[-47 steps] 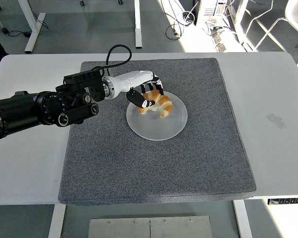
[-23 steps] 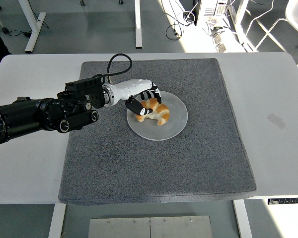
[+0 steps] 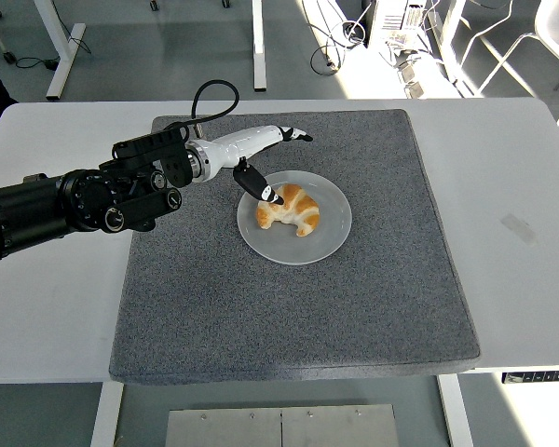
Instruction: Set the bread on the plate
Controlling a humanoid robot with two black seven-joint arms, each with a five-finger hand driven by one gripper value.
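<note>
Reaching over the plate [image 3: 326, 244], the left hand [image 3: 261, 154] spreads its fingers [image 3: 298, 135], thumb seemingly touching the bread [image 3: 290, 209].

A mat [image 3: 289, 307] lies on the table [image 3: 47, 298]. The plate [image 3: 329, 237] sits on the mat, toward its 12 o'clock half. The bread [image 3: 291, 209] lies on the plate. The left hand [image 3: 261, 154] hovers at the plate's 10 o'clock.

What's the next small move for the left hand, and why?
Probably draw the left hand back toward the left edge: the bread lies on the plate, the fingers are spread, and only the thumb hangs over the bread's left end.
</note>
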